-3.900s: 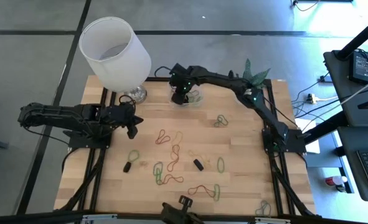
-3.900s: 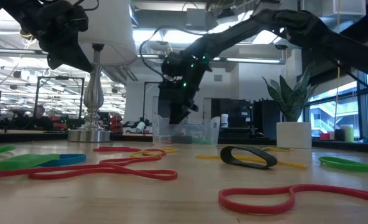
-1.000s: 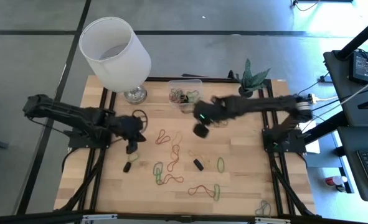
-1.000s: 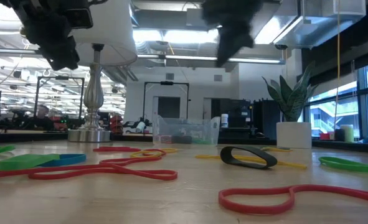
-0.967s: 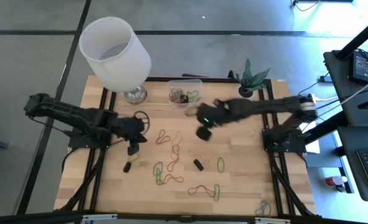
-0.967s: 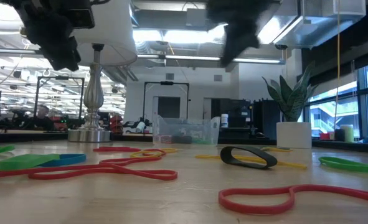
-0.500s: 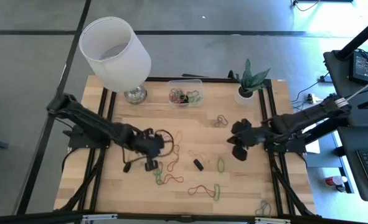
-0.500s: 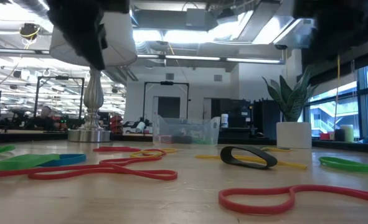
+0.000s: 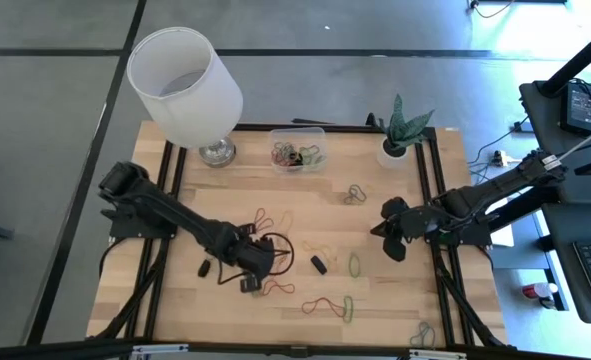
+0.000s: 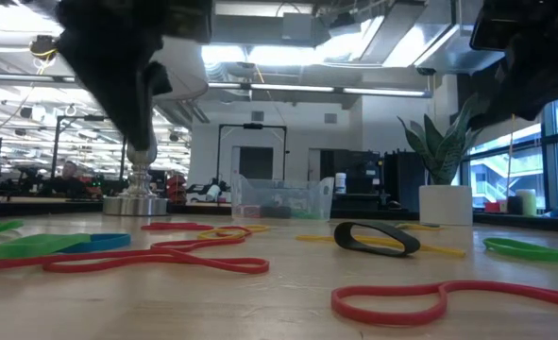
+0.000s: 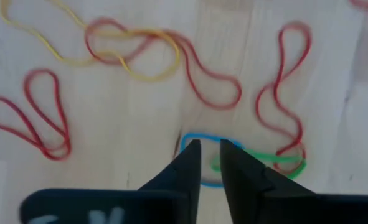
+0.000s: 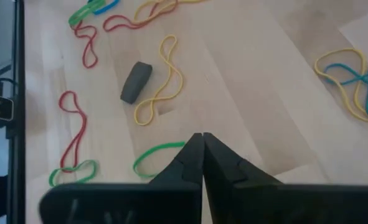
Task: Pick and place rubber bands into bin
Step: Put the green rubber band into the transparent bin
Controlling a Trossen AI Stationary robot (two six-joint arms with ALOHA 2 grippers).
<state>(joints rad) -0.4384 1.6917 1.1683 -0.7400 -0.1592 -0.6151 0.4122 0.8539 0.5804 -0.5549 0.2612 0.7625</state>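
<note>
Tabletop: left pincer [image 11: 210, 163] straddles a blue band [image 11: 202, 160].

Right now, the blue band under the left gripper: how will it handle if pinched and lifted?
Probably floppy: the blue band lies flat as a thin loop, so it should sag from the left gripper, whose fingers stand slightly apart. Likely light. It overlaps a green band, which touches a red band, so neighbours may drag along.

Inventory recorded on the tabletop [image 9: 395, 300]: one clear bin [image 9: 298, 152] holding several rubber bands [image 9: 295, 155], exact number indistinct; one lamp [image 9: 186, 85]; one potted plant [image 9: 400, 130]; two robot arms. Loose bands numbered over a dozen.
</note>
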